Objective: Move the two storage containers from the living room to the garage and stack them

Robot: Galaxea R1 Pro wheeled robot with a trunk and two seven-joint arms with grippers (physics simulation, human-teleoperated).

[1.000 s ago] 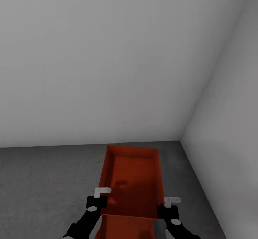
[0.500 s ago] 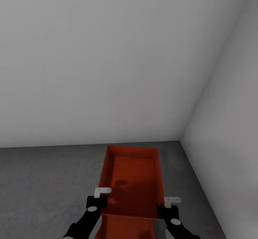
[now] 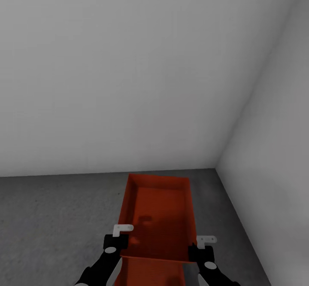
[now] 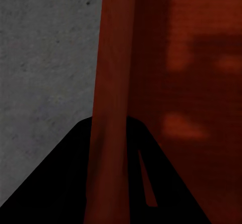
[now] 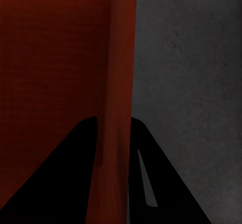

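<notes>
Plain white walls (image 3: 128, 71) meet in a corner at the right of the head view, above a dark grey, rough, mottled floor (image 3: 51, 217).

Left tool (image 3: 121, 239) sits on the left long wall of the upper storage container (image 3: 159, 217), near the end closest to the robot. In the left wrist view the thin orange-red wall (image 4: 113, 108) runs straight between the two black fingers (image 4: 65, 183), one on each face of it, so the left tool is clamped on that wall. Right tool (image 3: 198, 247) sits on the opposite long wall in the same way; the right wrist view shows the wall (image 5: 118, 108) passing between its black fingers (image 5: 166, 183), clamped too. Each tool carries a small white bracket on top in the head view.

Between the two tools, the container is a shallow orange-red rectangle with no lid and thin upright walls. Its bottom is finely ribbed, which the left wrist view shows as close horizontal lines. Its long axis points away from the robot toward the far wall.

Under its near end a second orange-red surface (image 3: 150, 273) shows at the lower edge of the head view, the other container; whether the two touch I cannot tell. That makes two containers, two tools and two walls.
</notes>
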